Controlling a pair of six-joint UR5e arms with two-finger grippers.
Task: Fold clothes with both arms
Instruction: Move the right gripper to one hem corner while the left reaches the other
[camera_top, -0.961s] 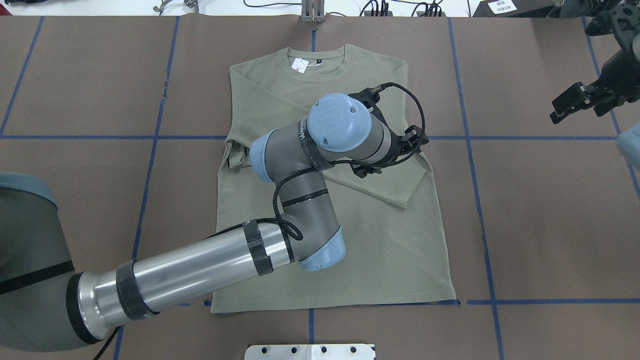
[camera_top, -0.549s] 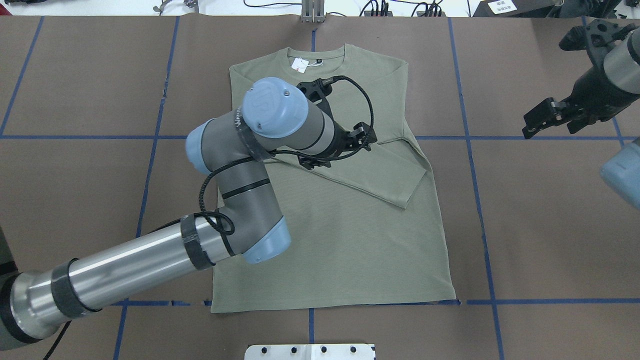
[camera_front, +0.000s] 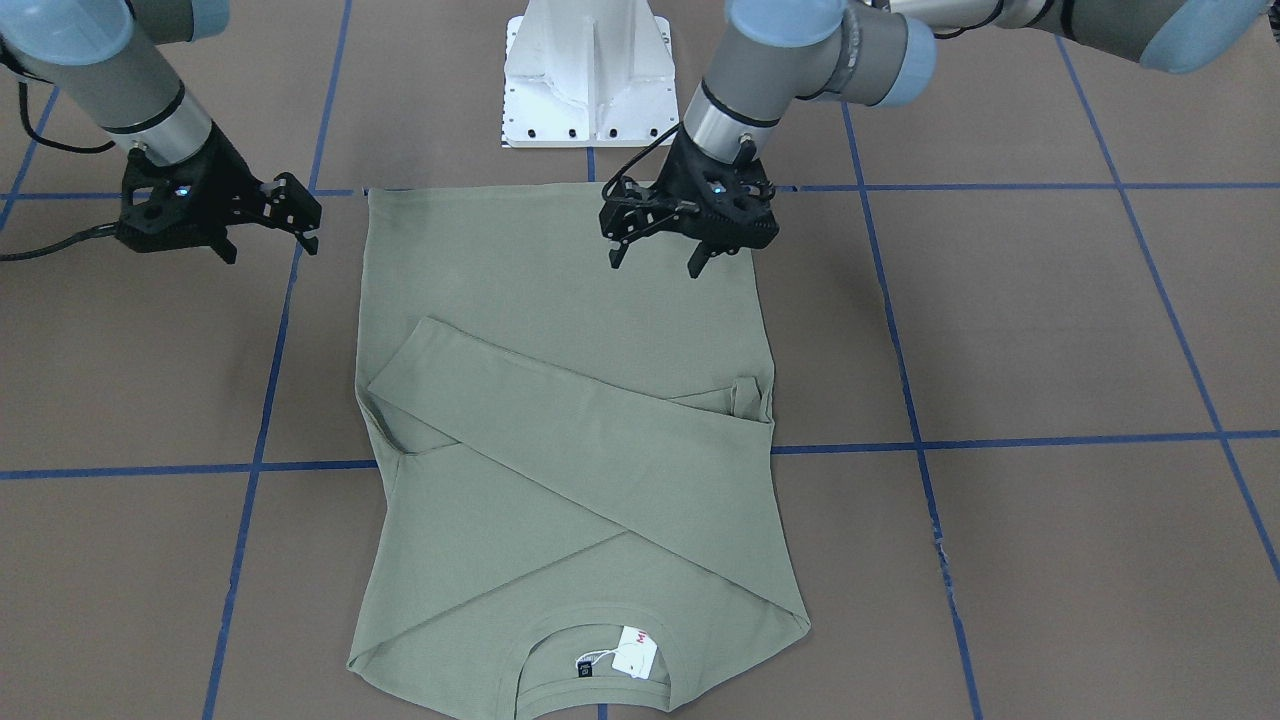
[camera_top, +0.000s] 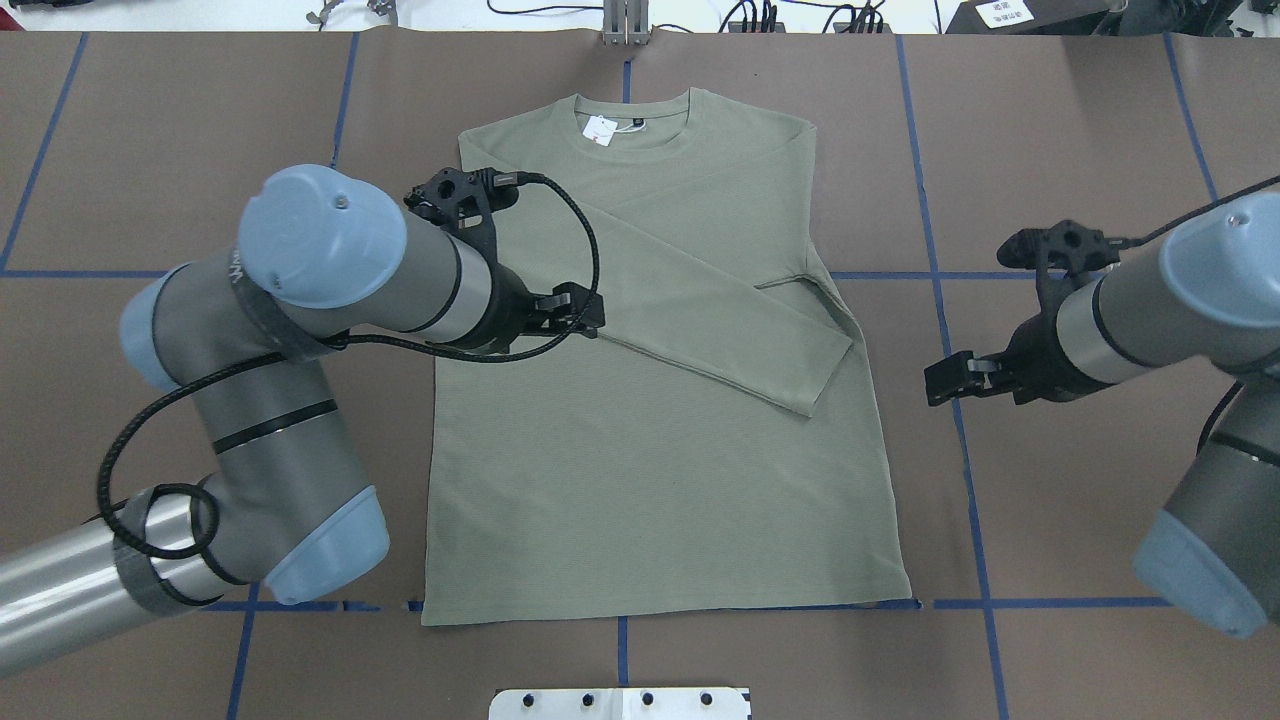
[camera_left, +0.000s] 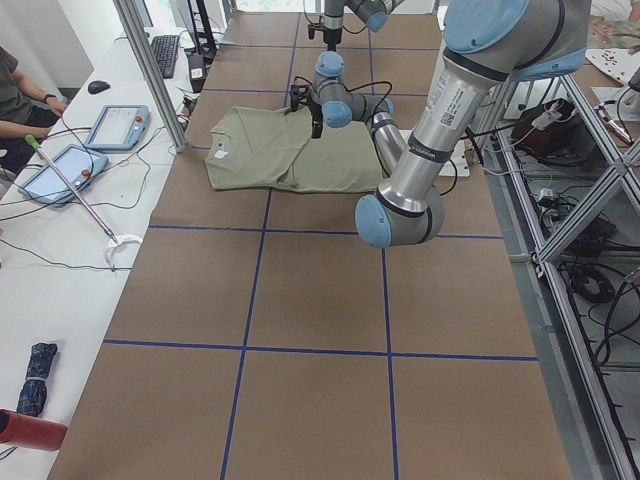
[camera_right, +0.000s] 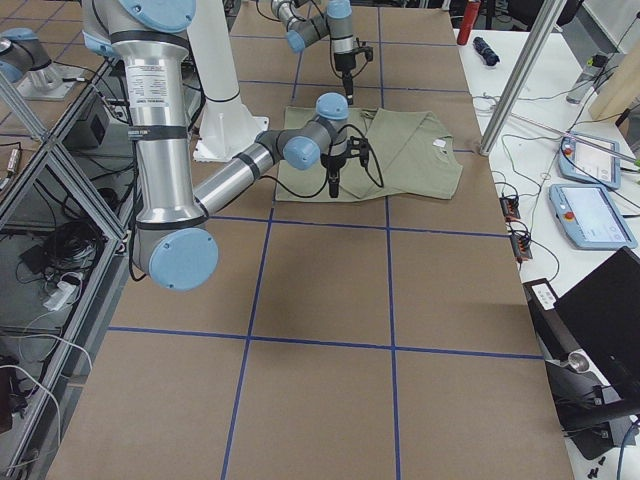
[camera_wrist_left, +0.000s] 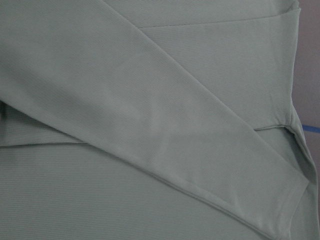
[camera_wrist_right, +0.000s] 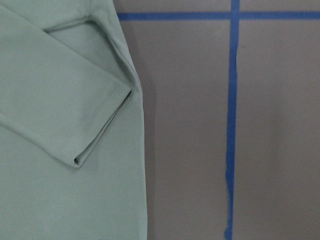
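The olive-green shirt (camera_top: 660, 480) lies flat on the brown table, collar and white hang tag (camera_top: 600, 130) at the far side. Both sleeves are folded across the chest, the top one (camera_wrist_left: 150, 125) running diagonally to a cuff (camera_wrist_right: 75, 160) near the shirt's right edge. My left gripper (camera_top: 585, 312) hovers open above the shirt's left half; the front view shows the left gripper (camera_front: 653, 262) holding nothing. To the right of the shirt (camera_front: 560, 300), over bare table, my right gripper (camera_top: 945, 380) is open and empty, also seen on the left side (camera_front: 300, 215) in the front view.
Blue tape lines (camera_top: 960, 440) grid the table. The white pedestal base (camera_front: 588, 70) stands at the near edge behind the hem. Cables and a metal bracket (camera_top: 625, 25) lie along the far edge. A side desk with tablets (camera_left: 110, 125) and a seated person (camera_left: 15, 90) flanks the table.
My left arm has swung left, from over the folded sleeve's cuff side to the shirt's left half, empty. My right arm has come in from the far right corner towards the shirt's right edge.
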